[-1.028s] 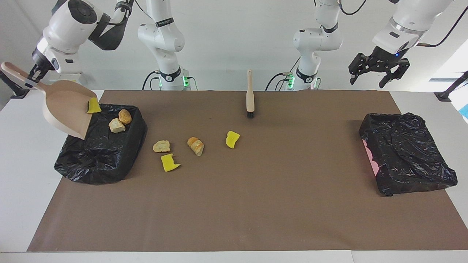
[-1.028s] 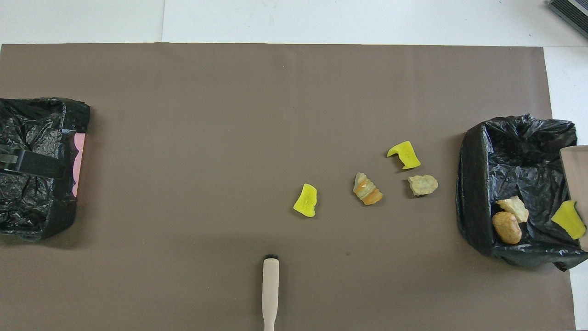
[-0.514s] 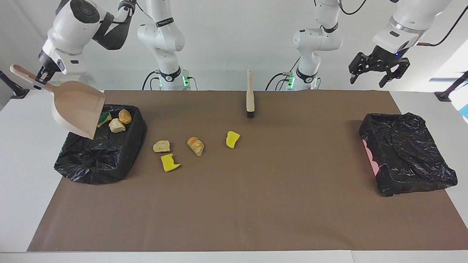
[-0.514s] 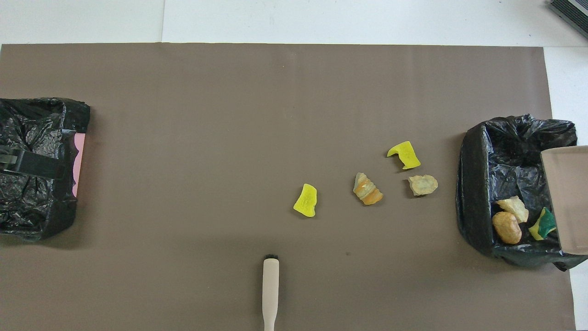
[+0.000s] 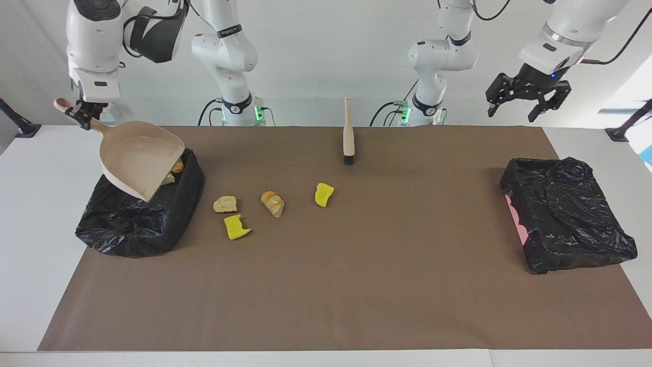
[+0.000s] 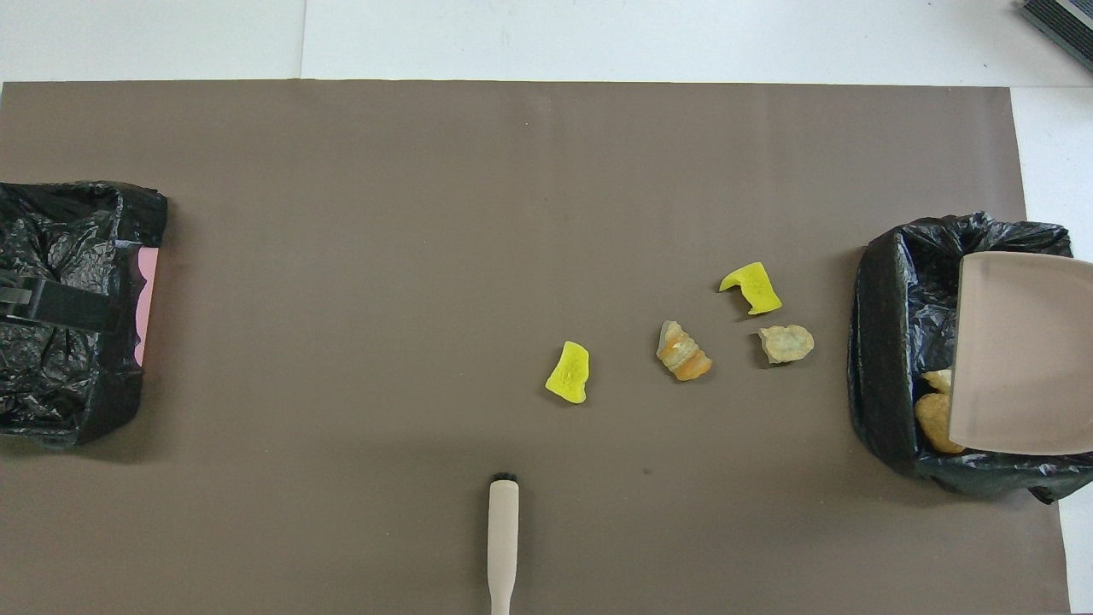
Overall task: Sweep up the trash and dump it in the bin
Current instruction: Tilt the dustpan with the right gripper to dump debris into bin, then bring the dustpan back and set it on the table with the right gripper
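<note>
Dustpan (image 5: pixel 140 159), clamped by its handle in the right gripper (image 5: pixel 84 113), hangs over the bin (image 5: pixel 137 224) at the table's right-arm end; left gripper (image 5: pixel 527 99) waits, spread wide.

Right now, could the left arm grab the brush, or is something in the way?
Probably yes. The left pincer is open and holds nothing, up over its end of the table. The brush lies alone on the mat, nothing on it or against it.
</note>
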